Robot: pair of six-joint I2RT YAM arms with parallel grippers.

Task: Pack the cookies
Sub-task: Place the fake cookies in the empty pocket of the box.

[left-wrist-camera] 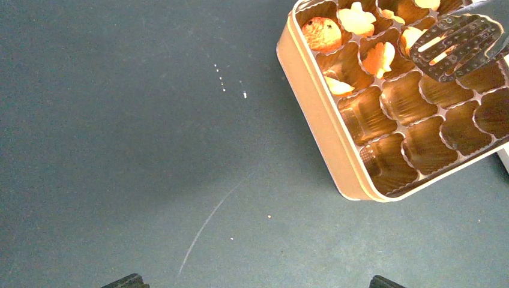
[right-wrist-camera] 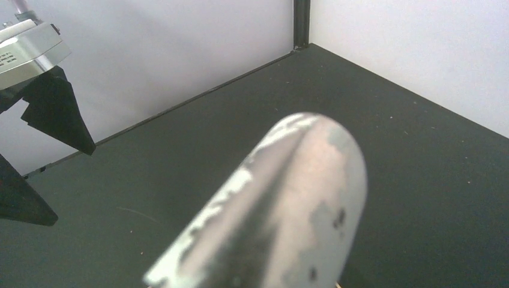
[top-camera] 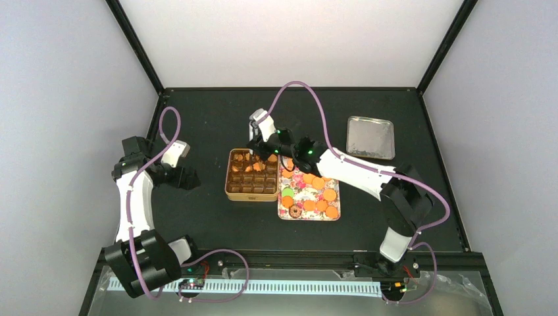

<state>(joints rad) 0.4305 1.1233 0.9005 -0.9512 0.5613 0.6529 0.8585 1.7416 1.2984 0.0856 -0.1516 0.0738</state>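
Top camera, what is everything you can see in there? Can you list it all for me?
table: one, black, under everything
square tin: one, gold, middle of the table
paper cups: many, dark brown, inside the tin, most empty
tin cookies: a few, orange-golden, in the tin's far cups
patterned tray: one, colourful, right beside the tin
round cookies: several, orange, on the patterned tray
green cookie: one, tray's left edge
ring cookie: one, brown, tray's near left corner
metal tray: one, silver, far right
slotted metal tool: one, silver, over the tin
left fingers: two, black, open, left of the tin
right fingers: black, holding the slotted metal tool
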